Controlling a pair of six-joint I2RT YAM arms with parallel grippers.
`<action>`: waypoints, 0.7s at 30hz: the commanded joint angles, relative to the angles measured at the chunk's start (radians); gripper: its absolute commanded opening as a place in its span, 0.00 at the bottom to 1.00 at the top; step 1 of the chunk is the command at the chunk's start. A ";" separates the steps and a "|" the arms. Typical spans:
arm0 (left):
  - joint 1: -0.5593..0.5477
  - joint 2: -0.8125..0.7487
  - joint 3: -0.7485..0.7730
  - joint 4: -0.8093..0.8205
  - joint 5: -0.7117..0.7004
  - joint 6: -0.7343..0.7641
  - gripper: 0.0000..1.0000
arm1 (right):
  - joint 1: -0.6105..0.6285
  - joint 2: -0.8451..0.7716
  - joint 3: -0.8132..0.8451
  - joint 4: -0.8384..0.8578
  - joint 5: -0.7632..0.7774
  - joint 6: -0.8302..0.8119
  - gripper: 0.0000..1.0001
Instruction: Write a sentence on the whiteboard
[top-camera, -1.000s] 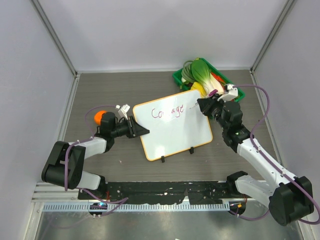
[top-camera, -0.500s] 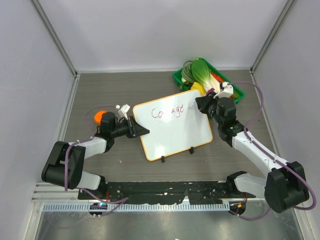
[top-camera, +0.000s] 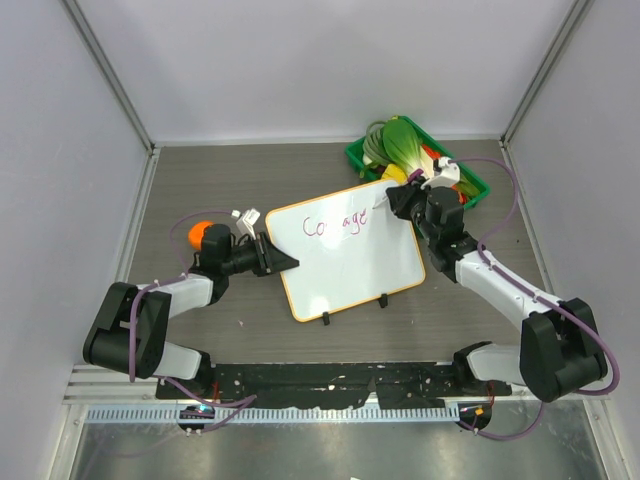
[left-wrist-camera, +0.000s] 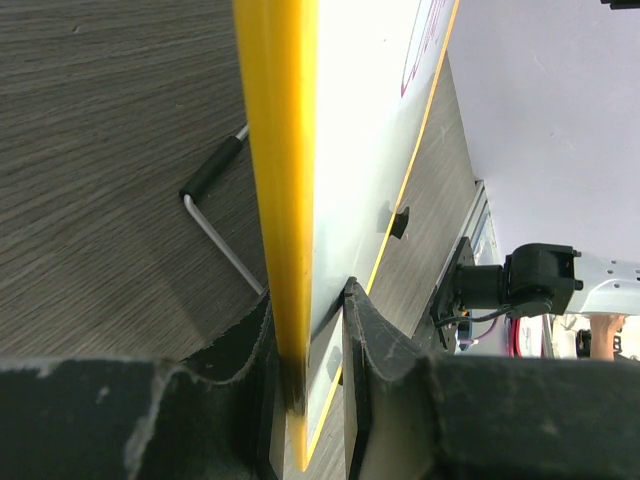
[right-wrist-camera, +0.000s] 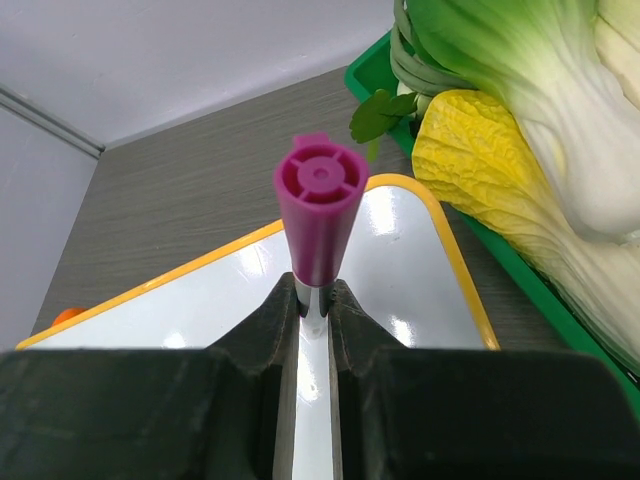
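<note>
The whiteboard (top-camera: 350, 265) lies tilted at centre frame, its long axis rising toward the upper right. The left gripper (top-camera: 283, 263) pinches its left edge. The right gripper (top-camera: 402, 203), clamped on a purple marker (top-camera: 386, 199), sits at the upper-right corner, just past the sentence (top-camera: 335, 225), one pink word; the blank board lies down-left of the tip.

place: lab test cell | evidence: white panel walls (top-camera: 320, 70), aluminium posts (top-camera: 110, 73)

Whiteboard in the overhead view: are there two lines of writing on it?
No, the whiteboard carries just one line of purple writing, near its far edge; the rest is blank.
</note>
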 joint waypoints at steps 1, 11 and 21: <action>-0.006 0.027 -0.009 -0.139 -0.178 0.136 0.00 | -0.001 0.001 0.032 0.047 0.031 -0.004 0.01; -0.007 0.032 -0.007 -0.139 -0.176 0.136 0.00 | -0.003 -0.016 0.011 0.003 0.104 -0.024 0.01; -0.007 0.032 -0.009 -0.139 -0.181 0.136 0.00 | -0.003 -0.034 0.014 -0.022 0.157 -0.018 0.01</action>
